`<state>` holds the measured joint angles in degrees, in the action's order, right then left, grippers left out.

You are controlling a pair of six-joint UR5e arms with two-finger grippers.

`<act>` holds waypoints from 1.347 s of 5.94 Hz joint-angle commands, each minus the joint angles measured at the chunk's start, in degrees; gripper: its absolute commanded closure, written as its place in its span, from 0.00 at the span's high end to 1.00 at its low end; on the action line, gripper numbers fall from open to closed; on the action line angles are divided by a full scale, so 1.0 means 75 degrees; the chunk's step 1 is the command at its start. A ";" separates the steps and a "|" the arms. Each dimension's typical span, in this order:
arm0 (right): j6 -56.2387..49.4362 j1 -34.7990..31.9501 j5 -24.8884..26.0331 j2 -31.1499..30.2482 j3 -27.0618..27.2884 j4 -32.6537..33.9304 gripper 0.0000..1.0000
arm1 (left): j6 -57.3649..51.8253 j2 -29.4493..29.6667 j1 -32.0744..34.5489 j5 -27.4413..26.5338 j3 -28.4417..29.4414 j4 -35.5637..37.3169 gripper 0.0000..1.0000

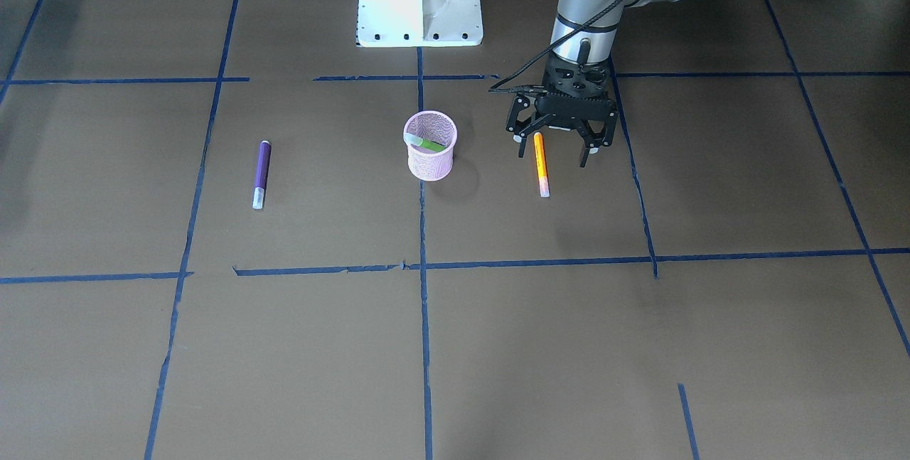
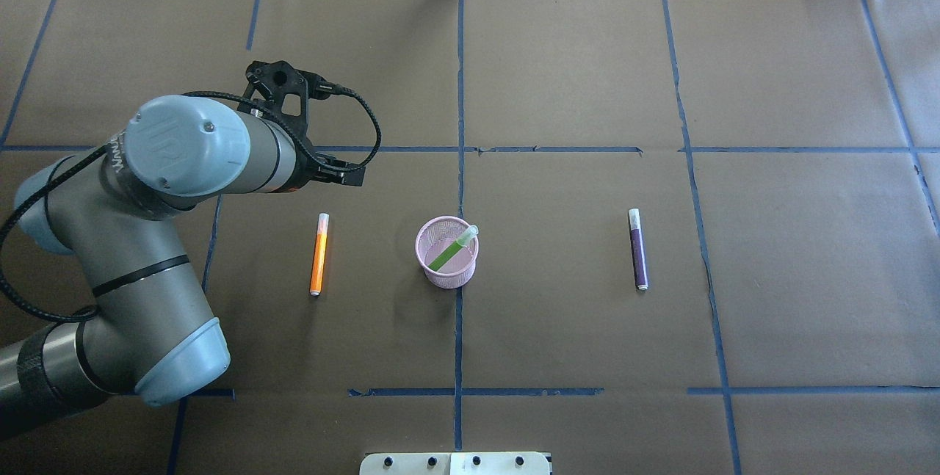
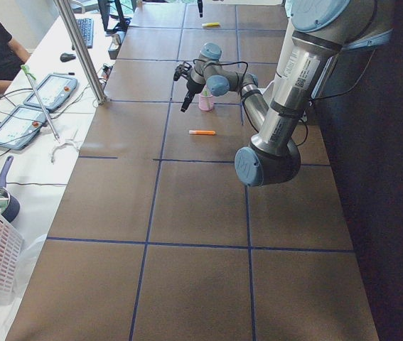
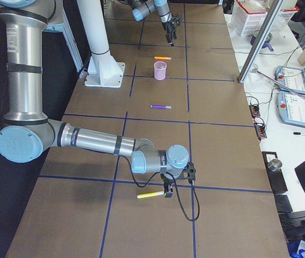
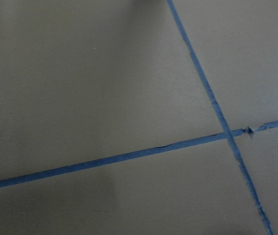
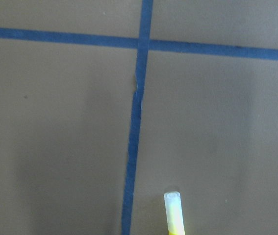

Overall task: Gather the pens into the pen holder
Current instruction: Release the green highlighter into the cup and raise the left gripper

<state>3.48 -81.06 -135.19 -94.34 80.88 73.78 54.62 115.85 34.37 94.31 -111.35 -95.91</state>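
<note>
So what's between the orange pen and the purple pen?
The small round pink wire-mesh pen holder, with the slim green pen leaning inside, stands between the slim orange pen and the slim purple pen; the overhead view shows it.

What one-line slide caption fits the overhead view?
Green pen in the holder; orange pen and purple pen lie either side; left arm near the orange one.

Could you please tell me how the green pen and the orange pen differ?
The green pen leans tilted inside the pen holder; the orange pen lies flat on the table. The green pen's cap end pokes over the rim; the orange pen's cap end rests on the table. Both are slim, with a pale cap end.
</note>
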 commanded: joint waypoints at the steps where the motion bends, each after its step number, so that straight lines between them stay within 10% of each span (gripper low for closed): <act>1: 0.0179 0.0259 0.0049 -0.0429 -0.0680 -0.1371 0.99 | 0.0006 -0.0049 0.0441 0.0802 -0.0036 0.0142 1.00; 4: 0.1126 0.0692 0.0026 -0.0417 -0.0917 -0.1400 0.87 | 0.0029 -0.0025 0.0737 0.1406 -0.0036 0.0531 1.00; 8: 0.1094 0.0706 0.0026 -0.0370 -0.0906 -0.1400 0.00 | 0.0041 -0.0025 0.0749 0.1406 -0.0024 0.0531 1.00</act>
<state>11.77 -75.79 -135.00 -97.29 74.10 63.28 54.93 115.66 39.94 104.85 -111.56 -91.94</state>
